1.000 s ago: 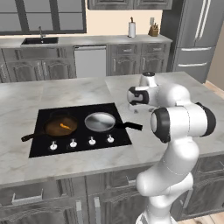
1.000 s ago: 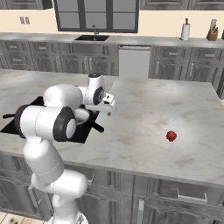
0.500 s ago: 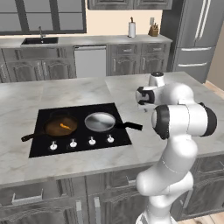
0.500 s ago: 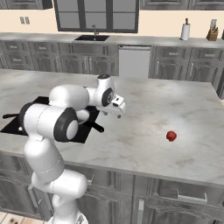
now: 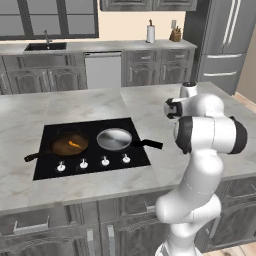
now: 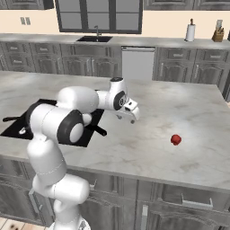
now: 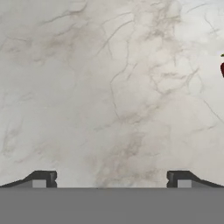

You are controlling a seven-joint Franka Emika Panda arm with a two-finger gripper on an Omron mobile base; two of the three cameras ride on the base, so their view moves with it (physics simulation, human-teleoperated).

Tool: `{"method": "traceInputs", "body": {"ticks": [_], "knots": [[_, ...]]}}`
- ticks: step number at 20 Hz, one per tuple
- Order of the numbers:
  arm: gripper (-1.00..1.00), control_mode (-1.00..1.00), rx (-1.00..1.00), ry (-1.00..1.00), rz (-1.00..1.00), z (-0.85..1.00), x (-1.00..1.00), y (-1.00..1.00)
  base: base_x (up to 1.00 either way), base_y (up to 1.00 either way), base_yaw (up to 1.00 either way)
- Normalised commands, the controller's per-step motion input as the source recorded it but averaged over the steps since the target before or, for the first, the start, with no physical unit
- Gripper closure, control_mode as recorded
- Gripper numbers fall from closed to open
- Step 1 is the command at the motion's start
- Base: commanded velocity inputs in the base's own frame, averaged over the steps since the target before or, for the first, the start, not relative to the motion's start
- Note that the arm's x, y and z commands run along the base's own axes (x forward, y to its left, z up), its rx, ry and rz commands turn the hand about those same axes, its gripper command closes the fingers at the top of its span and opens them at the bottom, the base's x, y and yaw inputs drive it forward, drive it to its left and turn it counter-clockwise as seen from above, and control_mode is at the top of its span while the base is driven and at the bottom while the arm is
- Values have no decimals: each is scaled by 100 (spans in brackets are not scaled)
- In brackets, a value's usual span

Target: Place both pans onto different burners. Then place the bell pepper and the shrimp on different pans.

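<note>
1. Risk: the bell pepper (image 6: 175, 139) is small and round, lying alone toward the countertop's (image 6: 188, 112) front right edge; a grasp landing off-centre could, in my judgement, nudge it rolling toward that edge.

2. Gripper (image 6: 127, 117): jaws spread fully wide, holding nothing, touching nothing, above bare marble between cooktop (image 5: 45, 167) and pepper.

3. Pans: 2, both on burners; the cast-iron skillet (image 5: 70, 143) carries the shrimp (image 5: 74, 144), the steel pan (image 5: 114, 139) beside it is empty.
</note>
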Motion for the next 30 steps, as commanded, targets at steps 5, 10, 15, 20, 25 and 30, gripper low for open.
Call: {"method": "traceInputs", "body": {"ticks": [5,10,15,20,25,30], "knots": [[-100,-100,-1,-1,-15,0,0,-48,0,0,0],[-100,-100,0,-2,-14,0,-7,-46,0,0,0],[-100,-100,0,-1,-9,0,-12,-49,0,0,0],[-100,-100,0,-1,-7,0,-12,-50,0,0,0],[-100,-100,0,-1,-1,0,-9,-48,0,0,0],[-100,-100,-1,0,0,0,0,-46,0,0,0]]}}
